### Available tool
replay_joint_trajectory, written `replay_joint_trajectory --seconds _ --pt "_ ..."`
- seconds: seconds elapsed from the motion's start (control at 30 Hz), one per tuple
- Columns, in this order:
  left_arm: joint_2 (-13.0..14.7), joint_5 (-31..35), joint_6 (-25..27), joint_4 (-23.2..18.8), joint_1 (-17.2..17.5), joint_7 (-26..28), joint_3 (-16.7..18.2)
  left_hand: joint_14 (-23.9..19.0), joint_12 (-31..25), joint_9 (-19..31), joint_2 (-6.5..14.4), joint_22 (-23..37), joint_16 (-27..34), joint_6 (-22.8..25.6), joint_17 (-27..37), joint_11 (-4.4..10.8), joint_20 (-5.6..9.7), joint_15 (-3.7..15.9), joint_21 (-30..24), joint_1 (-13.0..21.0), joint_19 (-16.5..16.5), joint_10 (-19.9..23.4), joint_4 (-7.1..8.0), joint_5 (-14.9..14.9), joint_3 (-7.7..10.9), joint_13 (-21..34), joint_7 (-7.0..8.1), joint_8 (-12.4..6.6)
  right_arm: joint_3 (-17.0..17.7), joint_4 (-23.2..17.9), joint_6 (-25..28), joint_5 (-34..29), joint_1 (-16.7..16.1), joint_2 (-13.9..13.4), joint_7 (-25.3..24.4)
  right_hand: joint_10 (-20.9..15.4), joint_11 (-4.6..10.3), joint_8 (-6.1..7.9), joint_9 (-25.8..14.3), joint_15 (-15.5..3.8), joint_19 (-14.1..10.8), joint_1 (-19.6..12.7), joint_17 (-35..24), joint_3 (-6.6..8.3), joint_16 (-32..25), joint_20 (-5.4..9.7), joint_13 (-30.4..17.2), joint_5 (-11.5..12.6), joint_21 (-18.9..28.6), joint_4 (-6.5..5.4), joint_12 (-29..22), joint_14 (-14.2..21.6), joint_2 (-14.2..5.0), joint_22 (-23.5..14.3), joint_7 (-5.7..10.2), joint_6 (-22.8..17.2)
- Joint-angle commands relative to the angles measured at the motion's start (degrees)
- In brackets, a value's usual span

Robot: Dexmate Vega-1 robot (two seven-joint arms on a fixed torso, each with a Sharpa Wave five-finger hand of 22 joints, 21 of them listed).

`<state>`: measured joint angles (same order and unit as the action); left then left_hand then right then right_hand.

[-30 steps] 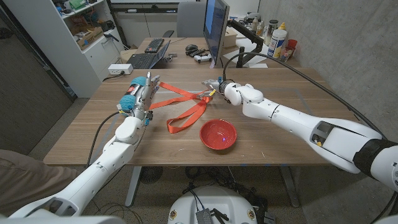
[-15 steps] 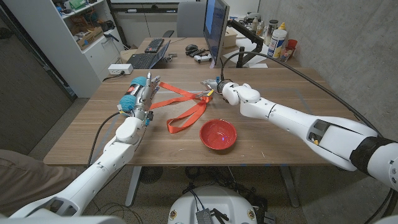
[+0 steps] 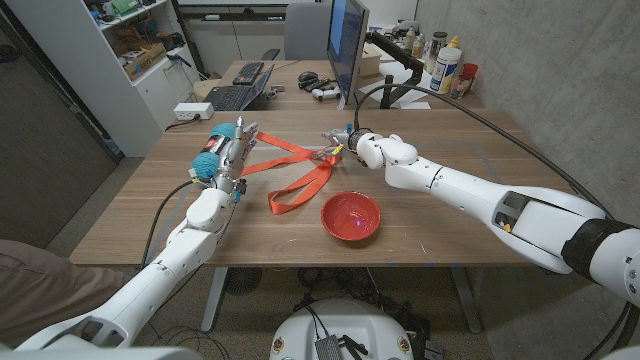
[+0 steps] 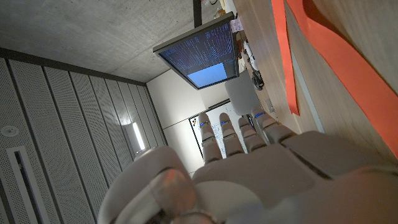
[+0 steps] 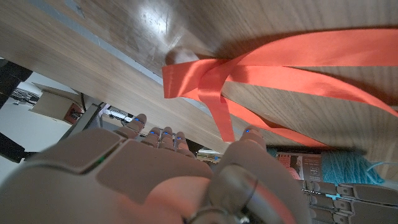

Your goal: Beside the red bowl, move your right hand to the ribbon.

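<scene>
An orange-red ribbon (image 3: pixel 300 170) lies across the table, one loop reaching toward the red bowl (image 3: pixel 350 216) near the front edge. My right hand (image 3: pixel 345 143) is at the ribbon's knotted far end, behind the bowl. In the right wrist view the knot (image 5: pixel 205 74) lies just past my right hand (image 5: pixel 168 180), and a ribbon tail runs down between the thumb (image 5: pixel 249 155) and the spread fingers, with no grip showing. My left hand (image 3: pixel 225 155) stands by the ribbon's left end with fingers stretched out, holding nothing. The left wrist view shows that hand (image 4: pixel 261 174) beside the ribbon (image 4: pixel 336 56).
A teal yarn ball (image 3: pixel 208 152) sits against my left hand. Behind the table stand a monitor (image 3: pixel 347 40), a laptop (image 3: pixel 235 95), a power strip (image 3: pixel 192 110) and bottles (image 3: pixel 450 65). A shelf unit (image 3: pixel 140 50) is at the back left.
My right hand has edged slightly left, closer onto the ribbon's knot. The left hand, ribbon and bowl have stayed put.
</scene>
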<state>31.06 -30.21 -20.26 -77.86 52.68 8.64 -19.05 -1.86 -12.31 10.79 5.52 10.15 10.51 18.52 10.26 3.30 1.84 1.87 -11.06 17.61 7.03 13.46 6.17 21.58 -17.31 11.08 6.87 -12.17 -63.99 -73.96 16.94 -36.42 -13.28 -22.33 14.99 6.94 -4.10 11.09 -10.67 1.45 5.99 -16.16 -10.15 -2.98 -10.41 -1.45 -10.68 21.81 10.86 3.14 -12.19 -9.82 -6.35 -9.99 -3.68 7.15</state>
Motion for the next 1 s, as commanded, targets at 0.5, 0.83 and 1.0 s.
replay_joint_trajectory --seconds 0.5,0.83,1.0 --pt "0.07 -0.09 0.10 -0.40 0.44 0.18 0.03 0.54 0.57 0.21 -0.69 -0.06 0.09 -0.89 0.07 0.96 -0.01 4.14 -0.07 0.16 0.23 -1.14 -0.07 -0.19 -0.39 0.08 1.61 0.70 -1.07 2.45 -2.03 1.07 0.84 1.37 0.04 -0.25 -0.43 0.20 -0.15 0.10 0.13 -0.10 -0.08 0.14 -0.20 -0.37 -0.04 -0.21 0.20 0.33 -0.38 -2.51 0.05 -0.15 -0.13 -0.12" --pt "0.08 -0.07 0.13 -0.76 0.67 0.28 0.02 0.54 0.54 0.20 -0.85 -0.06 0.11 -0.86 0.06 1.06 0.00 4.16 -0.04 0.19 0.18 -1.15 -0.12 -0.06 -0.45 0.06 1.68 0.69 -1.30 2.68 -2.15 1.20 1.01 1.46 0.15 -0.24 -0.43 0.26 -0.14 0.10 0.13 -0.39 -0.07 0.18 -0.17 -0.43 -0.03 -0.18 0.20 0.55 -0.36 -2.49 0.16 -0.14 -0.13 -0.19" --pt "0.07 0.18 -0.03 -0.80 0.58 0.43 0.02 0.60 0.66 0.20 -0.94 -0.06 0.10 -1.20 0.05 1.25 0.01 4.16 -0.03 0.19 0.16 -1.50 -0.14 0.02 -0.48 0.05 2.03 0.82 -1.27 2.66 -2.23 1.30 0.99 1.44 0.01 -0.24 -0.56 0.34 -0.14 0.12 0.15 -0.59 -0.06 0.21 -0.16 -0.45 -0.03 -0.13 0.20 0.70 -0.35 -2.44 0.21 -0.14 -0.17 -0.37"
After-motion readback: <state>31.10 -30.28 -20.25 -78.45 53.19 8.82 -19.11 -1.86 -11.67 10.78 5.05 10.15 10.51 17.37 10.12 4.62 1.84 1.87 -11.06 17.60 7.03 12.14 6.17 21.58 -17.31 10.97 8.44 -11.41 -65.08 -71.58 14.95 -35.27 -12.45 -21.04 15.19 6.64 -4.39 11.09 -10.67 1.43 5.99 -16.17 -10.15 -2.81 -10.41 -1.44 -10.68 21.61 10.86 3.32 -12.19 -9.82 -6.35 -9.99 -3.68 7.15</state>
